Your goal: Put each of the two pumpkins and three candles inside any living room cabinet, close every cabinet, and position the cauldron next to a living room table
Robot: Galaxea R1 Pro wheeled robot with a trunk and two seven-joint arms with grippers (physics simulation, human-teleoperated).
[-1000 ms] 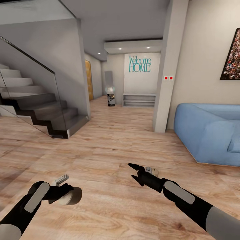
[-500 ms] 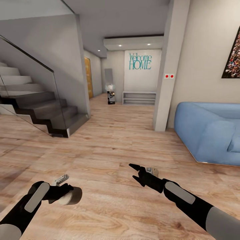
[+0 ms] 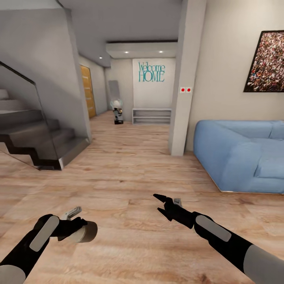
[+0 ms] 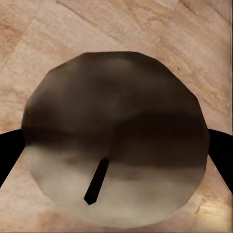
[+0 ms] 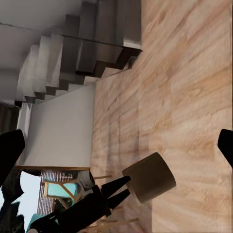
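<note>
My left gripper [image 3: 77, 228] is low at the left, shut on a candle [image 3: 86, 232], a stubby pale cylinder held on its side above the wooden floor. In the left wrist view the candle's flat top [image 4: 116, 111] with its dark wick sits between the two black fingers [image 4: 221, 155]. The right wrist view looks across at that candle [image 5: 148, 177] in the left gripper [image 5: 121, 187]. My right gripper [image 3: 157, 202] is open and holds nothing, pointing left across my front over the floor. The pumpkins, the cabinet and the cauldron are out of view.
A staircase with a glass rail [image 3: 35, 146] rises at the left. A grey pillar [image 3: 181, 98] stands ahead, and a blue sofa [image 3: 240, 154] is to its right. Down the hallway there is a low grey shelf [image 3: 152, 116] beside a small figure [image 3: 117, 112].
The whole view has shifted: stairs, pillar and sofa slid left in the picture, so the camera turned right. Both arms keep their pose and the candle stays held.
</note>
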